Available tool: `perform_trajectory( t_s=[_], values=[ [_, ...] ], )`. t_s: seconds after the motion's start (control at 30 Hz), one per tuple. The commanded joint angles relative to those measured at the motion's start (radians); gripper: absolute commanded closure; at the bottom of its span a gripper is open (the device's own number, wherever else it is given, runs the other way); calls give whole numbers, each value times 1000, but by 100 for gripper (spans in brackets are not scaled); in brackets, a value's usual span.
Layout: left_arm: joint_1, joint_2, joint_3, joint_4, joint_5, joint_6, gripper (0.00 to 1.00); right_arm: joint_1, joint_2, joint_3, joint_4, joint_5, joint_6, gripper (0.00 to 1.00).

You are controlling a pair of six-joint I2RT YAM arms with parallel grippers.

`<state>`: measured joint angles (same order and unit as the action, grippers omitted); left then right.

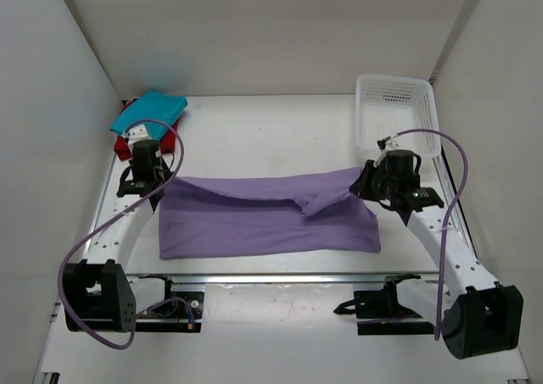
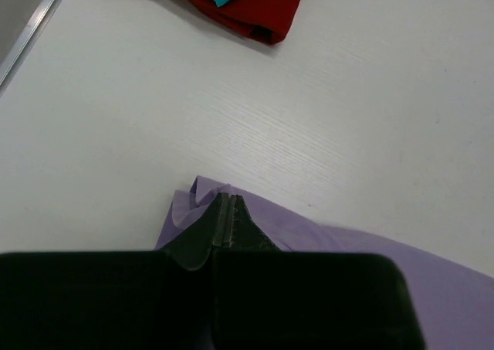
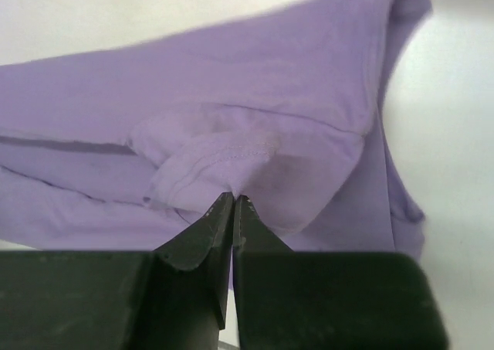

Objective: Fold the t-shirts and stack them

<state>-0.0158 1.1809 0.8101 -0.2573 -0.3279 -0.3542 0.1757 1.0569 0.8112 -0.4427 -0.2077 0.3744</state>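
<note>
Three soft cloth shirts lie on my smooth white desk [image 1: 263, 138]. The pale lavender shirt [image 1: 267, 214] spreads as a wide, wrinkled band across the middle, between my arms. My left jaws are clenched on its far left corner, and my right jaws pinch a stitched hem near its right end. At the far left corner, the teal-blue shirt [image 1: 151, 111] sits folded on the crumpled deep red shirt [image 1: 121, 147]. A white plastic mesh basket [image 1: 397, 79] stands far right.

Left hand [image 2: 225, 205]: fingers pressed together, pinching the far-left corner of the lavender t-shirt [image 1: 263, 223]. Right hand [image 3: 234, 202]: fingers pressed together, pinching a hem near its right end. Both arms extend forward, angled inward toward the shirt.
</note>
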Motion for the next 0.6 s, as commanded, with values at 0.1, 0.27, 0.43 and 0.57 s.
perform_trajectory(
  t_s=[0.1,0.27,0.43,0.57],
  values=[
    [13,-30,-43,-66,-36,-6,100,-51,-139,-184,-2,10,46,100],
    [74,-30,-92,-97,9,-38,100,-56,-231,-297,-27,40,92,100],
    [149,37,-121,-103,162,-92,75,30,-311,-371,-39,149,185,100],
    [204,-13,-147,-74,217,-120,21,73,-425,-382,-50,266,195,82]
  ],
)
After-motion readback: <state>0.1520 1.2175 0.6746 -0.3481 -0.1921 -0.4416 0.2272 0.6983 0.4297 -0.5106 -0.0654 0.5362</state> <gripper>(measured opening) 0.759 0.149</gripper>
